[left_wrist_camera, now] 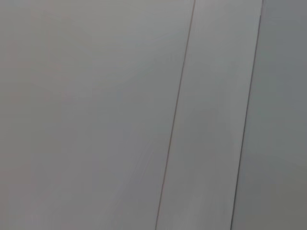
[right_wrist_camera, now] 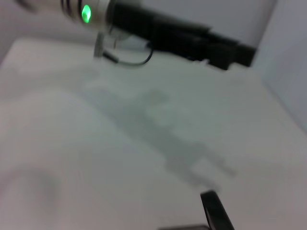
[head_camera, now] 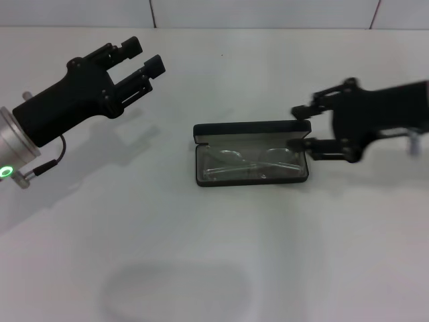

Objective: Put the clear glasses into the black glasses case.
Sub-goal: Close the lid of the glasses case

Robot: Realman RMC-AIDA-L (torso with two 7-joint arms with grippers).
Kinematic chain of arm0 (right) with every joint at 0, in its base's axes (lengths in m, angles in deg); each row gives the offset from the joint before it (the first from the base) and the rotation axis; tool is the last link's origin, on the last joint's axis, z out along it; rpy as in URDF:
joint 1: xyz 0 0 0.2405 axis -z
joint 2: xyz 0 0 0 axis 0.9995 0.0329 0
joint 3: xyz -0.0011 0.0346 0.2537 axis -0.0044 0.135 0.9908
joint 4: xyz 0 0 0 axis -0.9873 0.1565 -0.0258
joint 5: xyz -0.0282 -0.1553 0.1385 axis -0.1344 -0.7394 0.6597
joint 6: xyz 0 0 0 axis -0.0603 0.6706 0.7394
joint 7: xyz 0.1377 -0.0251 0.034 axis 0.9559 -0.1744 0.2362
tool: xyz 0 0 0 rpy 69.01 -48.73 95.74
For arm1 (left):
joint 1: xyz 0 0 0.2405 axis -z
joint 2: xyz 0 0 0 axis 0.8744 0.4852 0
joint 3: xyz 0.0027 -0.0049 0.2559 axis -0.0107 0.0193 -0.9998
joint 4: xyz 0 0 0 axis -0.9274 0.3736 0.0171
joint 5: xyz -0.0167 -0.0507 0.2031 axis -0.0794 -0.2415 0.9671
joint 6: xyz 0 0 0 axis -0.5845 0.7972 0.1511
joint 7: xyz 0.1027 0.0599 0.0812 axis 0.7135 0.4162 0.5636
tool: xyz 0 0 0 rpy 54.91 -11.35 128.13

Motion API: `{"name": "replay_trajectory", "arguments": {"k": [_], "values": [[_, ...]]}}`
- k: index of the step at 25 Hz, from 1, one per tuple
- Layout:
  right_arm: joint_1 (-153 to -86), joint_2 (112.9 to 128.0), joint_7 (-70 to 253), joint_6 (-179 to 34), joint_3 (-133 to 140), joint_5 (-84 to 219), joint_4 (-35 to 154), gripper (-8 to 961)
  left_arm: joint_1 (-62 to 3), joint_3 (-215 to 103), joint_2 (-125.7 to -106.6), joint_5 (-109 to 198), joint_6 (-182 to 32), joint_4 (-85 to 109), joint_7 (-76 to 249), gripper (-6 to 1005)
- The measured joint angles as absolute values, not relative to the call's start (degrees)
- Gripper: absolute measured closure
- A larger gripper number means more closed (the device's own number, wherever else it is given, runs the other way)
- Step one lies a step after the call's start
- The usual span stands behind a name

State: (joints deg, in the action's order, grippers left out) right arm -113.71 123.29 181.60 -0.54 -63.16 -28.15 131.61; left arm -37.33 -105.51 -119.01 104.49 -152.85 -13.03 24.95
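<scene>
Clear glasses (head_camera: pixel 251 163) faint inside black glasses case (head_camera: pixel 251 180); right end effector (head_camera: pixel 299 127) open beside it, left end effector (head_camera: pixel 147 56) open

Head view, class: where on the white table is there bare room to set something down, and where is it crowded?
Free: the wide stretch of table nearer the robot than the black glasses case, and the patch between the case and the raised left gripper. Crowded: the case's right end, where the right gripper straddles the lid corner, the clear glasses lying inside.

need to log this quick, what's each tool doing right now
Left tool: open, holding nothing, raised off to the left.
Right tool: open, holding nothing, at the right end of the black glasses case, clear glasses inside.
</scene>
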Motion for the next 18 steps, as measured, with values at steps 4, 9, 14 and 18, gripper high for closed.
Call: {"name": "replay_trajectory", "arguments": {"k": [4,9,14,18], "values": [[-109.9,123.31,172.5,5.6,-53.8,-19.3,123.3,482,-37.1,-105.5,-119.12,105.2,-152.0,-12.8,24.8,403],[-107.2,123.12,164.4,7.9,-41.4,-12.7,111.1,481,-33.2,-105.5,-119.61,110.4,-145.9,-13.0,19.6,403],[-107.0,123.07,158.6,9.1,-33.9,-12.0,102.8,480,-24.5,-105.9,-120.93,119.2,-136.4,-12.3,12.7,403],[-107.3,123.07,155.6,8.0,-33.0,-12.0,99.1,479,-19.7,-109.9,-121.27,120.3,-129.7,-9.7,10.4,403]]}}
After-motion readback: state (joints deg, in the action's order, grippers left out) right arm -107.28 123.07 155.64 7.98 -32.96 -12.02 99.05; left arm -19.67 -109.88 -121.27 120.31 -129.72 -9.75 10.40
